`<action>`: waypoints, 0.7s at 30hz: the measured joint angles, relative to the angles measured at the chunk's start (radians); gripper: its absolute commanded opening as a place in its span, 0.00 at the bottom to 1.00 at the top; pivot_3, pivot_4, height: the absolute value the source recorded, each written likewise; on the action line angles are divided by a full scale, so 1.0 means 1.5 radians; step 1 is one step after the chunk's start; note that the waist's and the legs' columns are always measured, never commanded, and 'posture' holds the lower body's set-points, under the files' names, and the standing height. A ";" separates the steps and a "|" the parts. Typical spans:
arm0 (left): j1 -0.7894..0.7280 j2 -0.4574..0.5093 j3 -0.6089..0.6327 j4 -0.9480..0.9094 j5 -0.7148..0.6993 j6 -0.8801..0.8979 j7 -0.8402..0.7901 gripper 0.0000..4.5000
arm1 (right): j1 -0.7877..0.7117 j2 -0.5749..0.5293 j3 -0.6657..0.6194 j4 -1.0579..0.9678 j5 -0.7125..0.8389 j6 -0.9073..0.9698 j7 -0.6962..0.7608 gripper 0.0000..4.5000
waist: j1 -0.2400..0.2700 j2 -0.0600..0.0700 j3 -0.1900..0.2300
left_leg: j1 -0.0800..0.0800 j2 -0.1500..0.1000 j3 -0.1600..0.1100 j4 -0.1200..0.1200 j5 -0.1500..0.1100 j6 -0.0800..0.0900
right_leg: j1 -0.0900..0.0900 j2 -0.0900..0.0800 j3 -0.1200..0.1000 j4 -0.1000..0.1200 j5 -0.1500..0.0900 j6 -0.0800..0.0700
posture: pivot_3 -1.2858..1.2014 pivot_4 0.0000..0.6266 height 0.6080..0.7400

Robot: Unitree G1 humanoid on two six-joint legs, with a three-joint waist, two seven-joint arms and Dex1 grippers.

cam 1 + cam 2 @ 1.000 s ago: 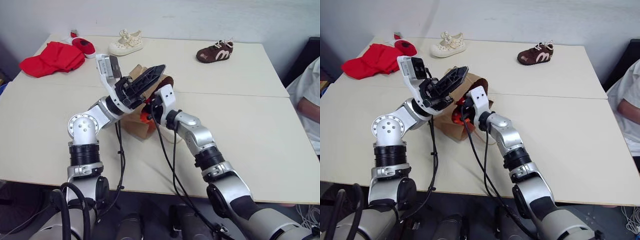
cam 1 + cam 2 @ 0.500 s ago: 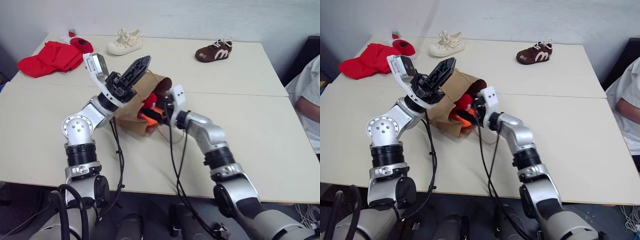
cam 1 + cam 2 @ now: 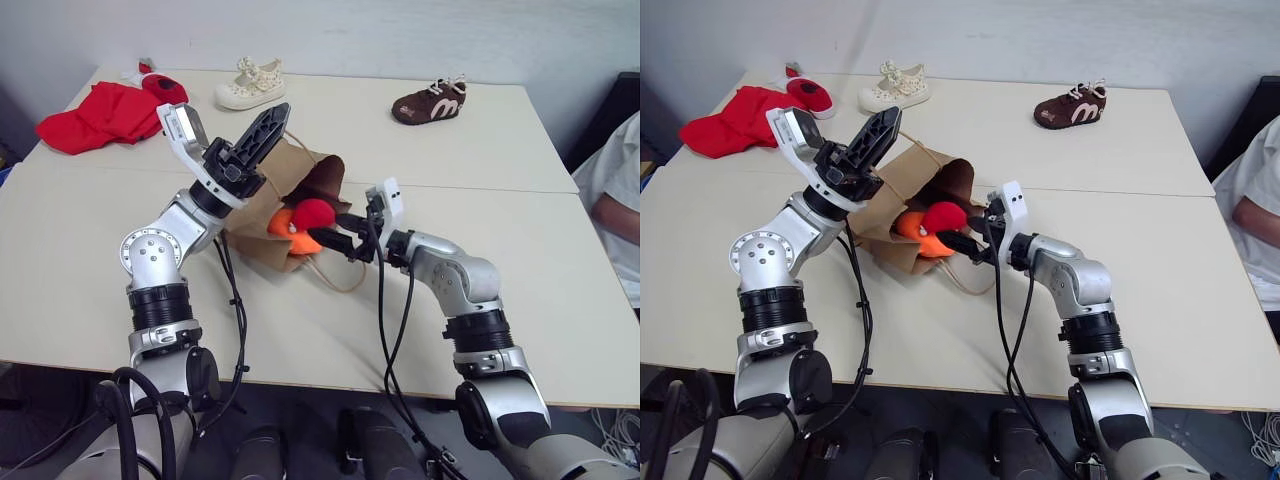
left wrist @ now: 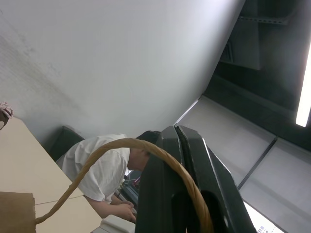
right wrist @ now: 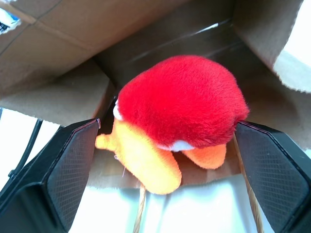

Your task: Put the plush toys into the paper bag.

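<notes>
The brown paper bag (image 3: pixel 288 166) lies on its side on the table, mouth toward my right arm. My left gripper (image 3: pixel 278 112) is shut on the bag's upper cord handle (image 4: pixel 92 158) and holds it up. In the bag's mouth a red-and-white plush toy (image 3: pixel 312 212) rests against an orange plush toy (image 3: pixel 282 222). My right gripper (image 3: pixel 330 227) stands open just outside the mouth. In the right wrist view its fingers (image 5: pixel 63 179) flank the red toy (image 5: pixel 182 99) without closing on it. The bag's lower handle (image 3: pixel 343 283) lies on the table.
A red cloth (image 3: pixel 98 116) and a small red shoe (image 3: pixel 166 88) lie at the far left, a cream shoe (image 3: pixel 250 86) at the back. A brown shoe (image 3: pixel 430 102) sits at the back right. A person in white (image 3: pixel 618 190) sits at the right edge.
My right gripper opened, let go of the toys in the bag's mouth and drew back to the right. The left gripper shifted slightly left with the handle still pinched.
</notes>
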 measured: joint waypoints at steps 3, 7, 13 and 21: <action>-0.006 0.000 0.002 0.008 -0.001 0.001 0.006 0.00 | -0.023 0.029 0.003 0.049 -0.017 -0.048 -0.009 0.99 | -0.001 0.000 0.000 | 0.000 0.000 0.000 0.000 0.000 0.000 | 0.000 0.000 0.000 0.000 0.000 0.000 | 0.52 0.24 1.00; -0.020 -0.004 0.004 0.025 -0.012 0.008 0.018 0.00 | -0.071 0.067 0.008 0.105 -0.041 -0.110 -0.028 0.99 | -0.001 0.000 0.000 | -0.001 0.000 0.001 0.000 0.000 0.000 | -0.001 0.000 0.000 0.001 0.000 0.000 | 0.52 0.24 1.00; -0.030 0.005 0.020 0.041 -0.030 0.025 0.038 0.00 | -0.041 0.010 -0.004 0.040 -0.028 -0.087 -0.023 0.99 | 0.005 0.000 0.000 | -0.002 -0.001 0.000 0.000 0.000 0.000 | -0.001 -0.001 0.000 0.000 0.000 0.000 | 0.52 0.24 1.00; -0.045 0.010 0.037 0.078 -0.051 0.038 0.058 0.00 | 0.033 -0.110 -0.095 -0.083 0.096 0.100 0.007 0.99 | 0.001 0.000 0.000 | -0.001 0.000 0.000 0.000 0.000 0.000 | -0.002 0.000 0.000 0.001 0.000 0.000 | 0.52 0.24 1.00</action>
